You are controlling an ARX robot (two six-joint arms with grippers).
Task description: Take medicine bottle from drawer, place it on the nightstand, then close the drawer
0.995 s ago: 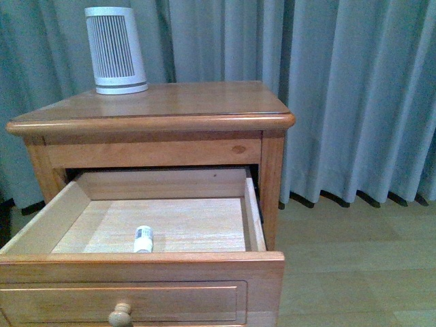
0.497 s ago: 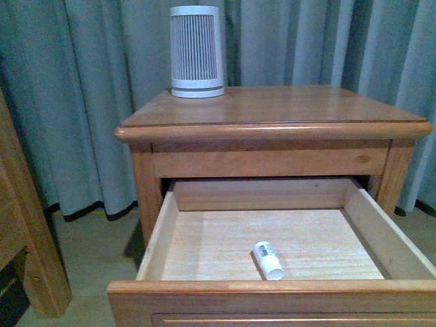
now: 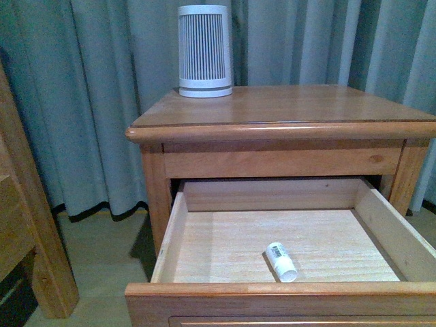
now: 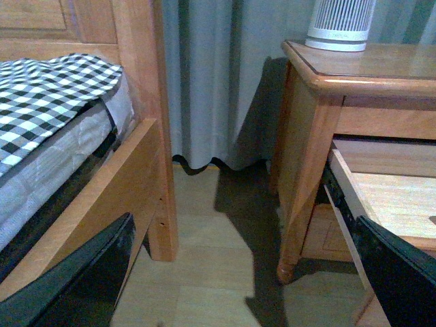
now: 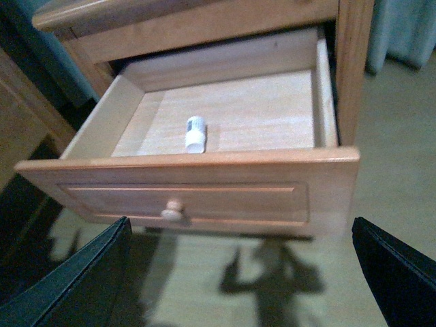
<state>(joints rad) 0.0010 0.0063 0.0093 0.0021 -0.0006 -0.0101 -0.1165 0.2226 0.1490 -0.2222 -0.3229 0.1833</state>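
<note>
While both tools hang spread wide with nothing between their fingers, the medicine bottle lies untouched! The right tool [image 5: 240,221] hovers out in front of the drawer [image 5: 191,194], looking down over its panelled front and round knob [image 5: 172,210]. I'd call that a sensible stance for reaching in over the front rim. The left tool [image 4: 242,221], equally apart and empty, sits low, off to the side of the drawer nearer the bed frame [image 4: 146,136], well clear of the action.

Inside the drawer, the medicine bottle [image 3: 282,261] lies on its side on the pale floor. It is close behind the front wall, cap end toward that wall, and apart from both side walls. With the drawer pulled well out, the bottle is open from above.

Above the drawer, the nightstand [image 3: 293,109] top is bare across its front, and the white ribbed device [image 3: 204,51] stands at a back corner, so there's plenty of landing room. My read is that the right tool is better placed for the pick. One caution: a lying cylinder may roll when pinched.
</note>
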